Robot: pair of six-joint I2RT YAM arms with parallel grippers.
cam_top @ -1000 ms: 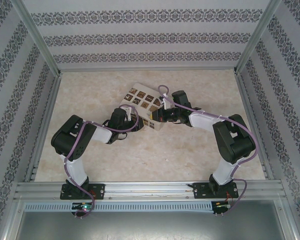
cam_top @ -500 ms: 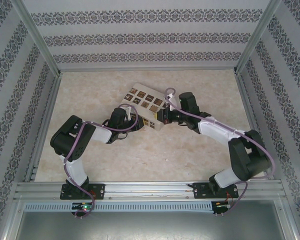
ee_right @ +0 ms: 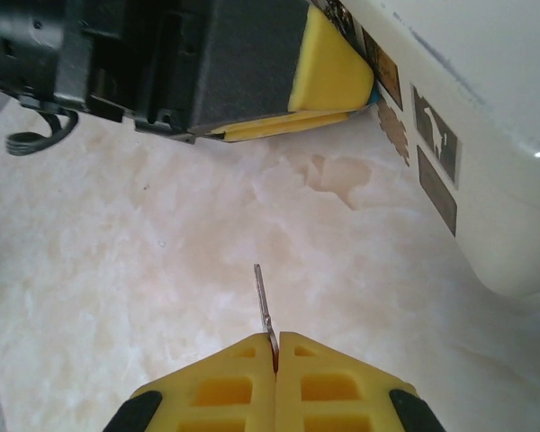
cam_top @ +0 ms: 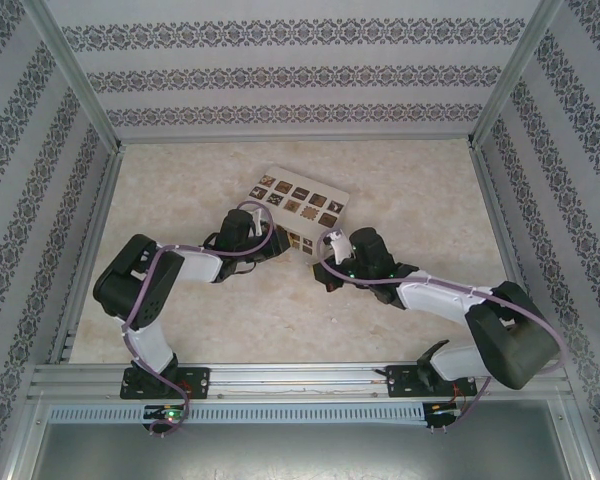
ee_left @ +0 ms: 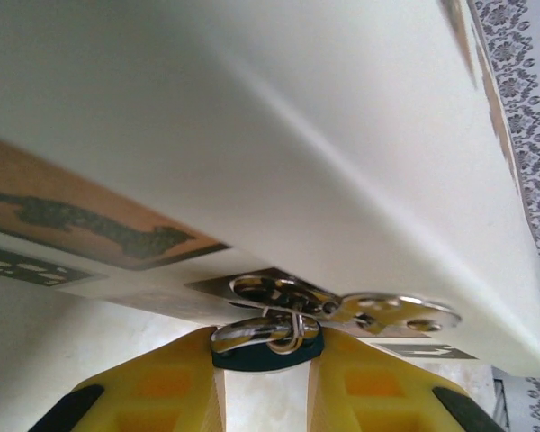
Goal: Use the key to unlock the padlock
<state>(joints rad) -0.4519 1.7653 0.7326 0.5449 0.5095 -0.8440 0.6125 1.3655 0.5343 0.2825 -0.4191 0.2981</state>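
**A:** Blue-bodied padlock (ee_left: pixel 265 353) is pinched between the yellow, rubbery-looking pads (ee_left: pixel 162 387) of the left jaws, which are closed snug on it. Its thin silver shackle (ee_left: pixel 263 331) is looped through the shiny metal hasp (ee_left: pixel 360 310) on the glossy cream box (ee_left: pixel 297 135). My worry: smooth little body, soft pads, so a shove from the key (ee_right: pixel 264 301) could twist it in the grip.

**B:** yeah, and over on the right that key is just a flat dark sliver poking out of the right jaws, which are pressed fully together on its end. It's hovering over the pale marbled worktop (ee_right: pixel 117 252), well short of the lock. Held by so little, it could pivot or slip out if it hits off-centre. Can't see the keyhole either, so lining up looks fiddly.
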